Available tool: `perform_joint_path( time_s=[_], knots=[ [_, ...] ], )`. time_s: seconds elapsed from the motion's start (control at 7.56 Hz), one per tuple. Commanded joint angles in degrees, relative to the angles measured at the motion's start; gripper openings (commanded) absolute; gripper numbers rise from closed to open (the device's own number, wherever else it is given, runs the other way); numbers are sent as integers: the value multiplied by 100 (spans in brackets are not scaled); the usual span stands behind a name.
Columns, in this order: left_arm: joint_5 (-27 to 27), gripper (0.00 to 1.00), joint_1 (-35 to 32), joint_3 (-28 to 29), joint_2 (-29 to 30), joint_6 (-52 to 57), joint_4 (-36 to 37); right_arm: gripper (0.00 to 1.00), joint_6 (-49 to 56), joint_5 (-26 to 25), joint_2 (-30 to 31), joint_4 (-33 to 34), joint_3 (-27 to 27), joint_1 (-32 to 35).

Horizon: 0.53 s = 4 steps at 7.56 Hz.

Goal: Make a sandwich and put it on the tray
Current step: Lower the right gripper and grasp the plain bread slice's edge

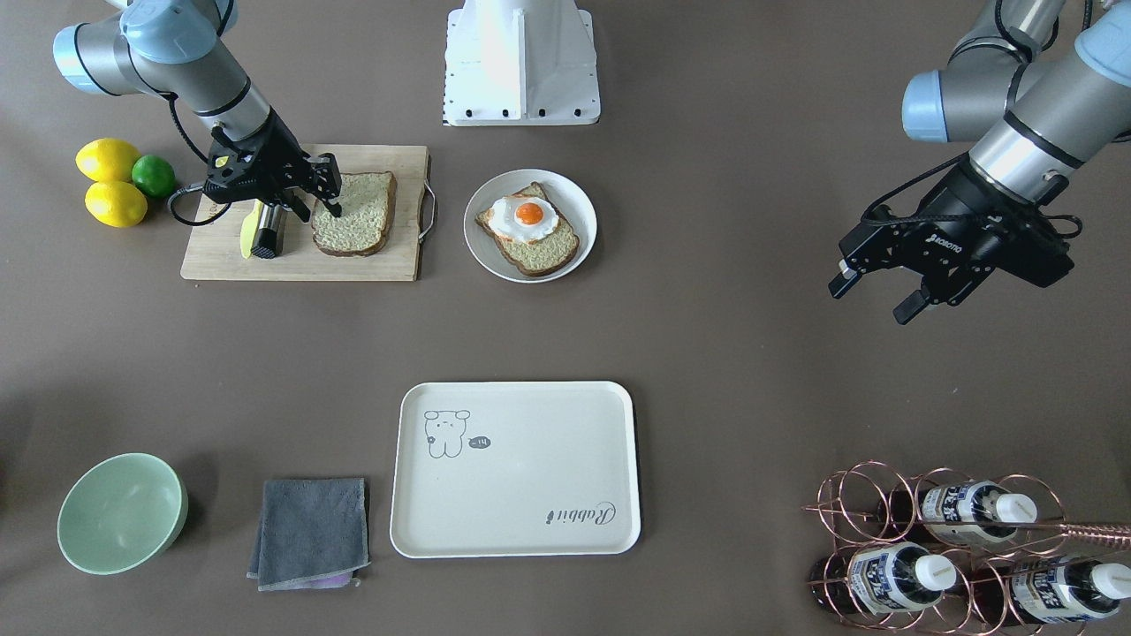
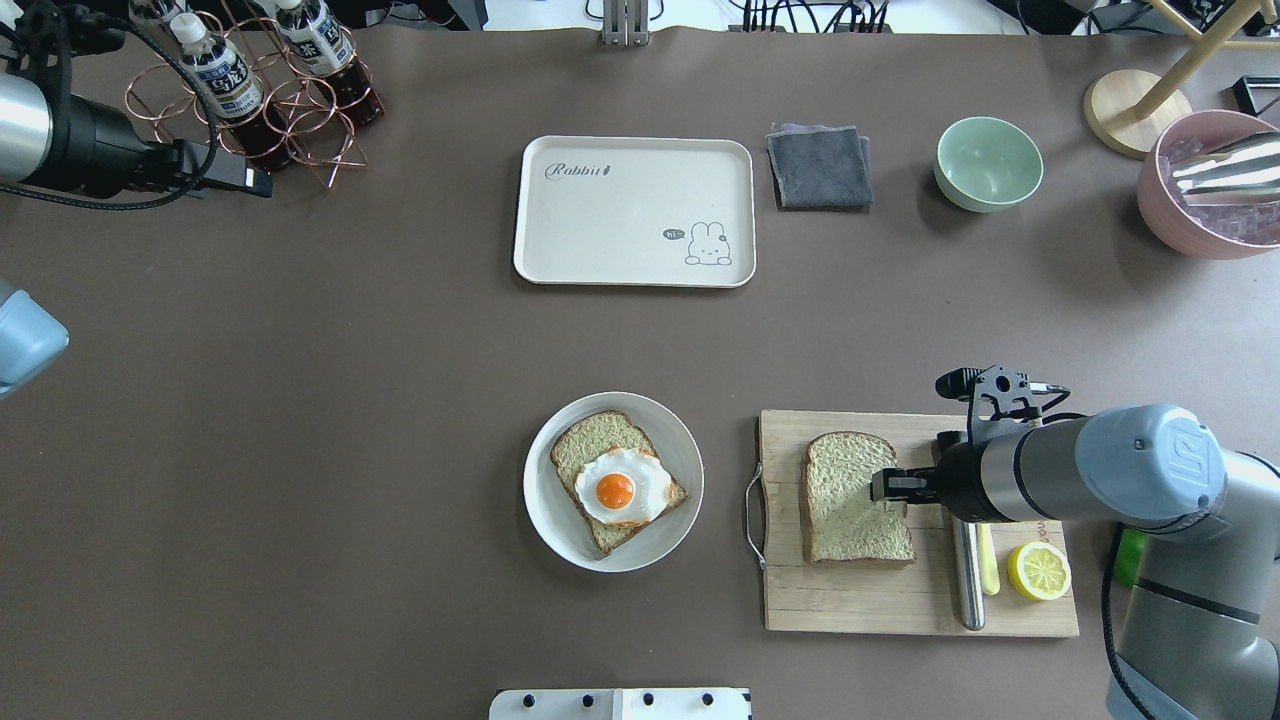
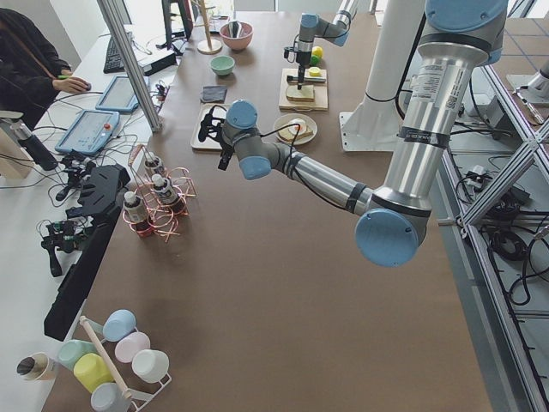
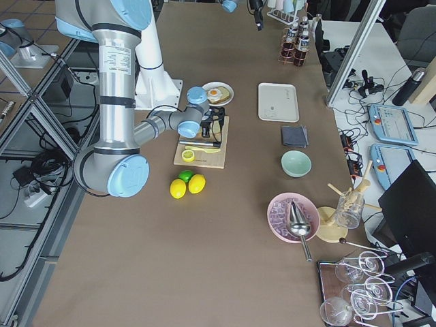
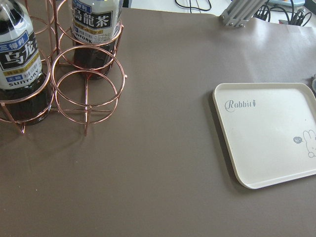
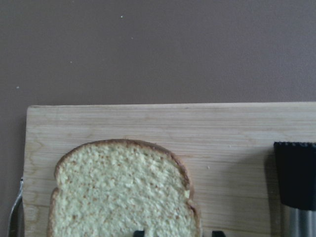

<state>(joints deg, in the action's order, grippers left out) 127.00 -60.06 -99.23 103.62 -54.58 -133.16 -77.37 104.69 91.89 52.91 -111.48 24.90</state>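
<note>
One wholegrain bread slice point(image 1: 358, 216) point(image 2: 850, 500) point(image 6: 123, 192) lies flat on the wooden cutting board point(image 1: 221, 261). My right gripper point(image 1: 320, 212) point(image 2: 885, 487) hangs low over that slice's edge, open, its fingertips either side of the crust. A second slice topped by a fried egg point(image 1: 528, 215) point(image 2: 617, 488) sits on the round white plate point(image 1: 579, 208). The cream tray point(image 1: 517, 468) point(image 2: 635, 210) point(image 5: 271, 133) holds nothing. My left gripper point(image 1: 872, 300) hovers open and far off to the side, holding nothing.
On the board lie a knife point(image 2: 965, 570) and a lemon half point(image 2: 1038, 570). Two lemons point(image 1: 110, 181) and a lime point(image 1: 154, 175) sit beside it. A green bowl point(image 1: 122, 512), a grey cloth point(image 1: 309, 533) and a copper bottle rack point(image 1: 954, 548) line the far edge.
</note>
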Motion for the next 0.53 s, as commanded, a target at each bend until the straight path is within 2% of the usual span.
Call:
perform_joint_path(
  time_s=[0.0, 0.4],
  knots=[
    [0, 97, 3, 9, 0, 0, 0, 0, -59, -10, 5, 0, 3, 6],
    [0, 95, 3, 18, 26, 9, 0, 0, -497, 165, -92, -9, -232, 128]
  ],
)
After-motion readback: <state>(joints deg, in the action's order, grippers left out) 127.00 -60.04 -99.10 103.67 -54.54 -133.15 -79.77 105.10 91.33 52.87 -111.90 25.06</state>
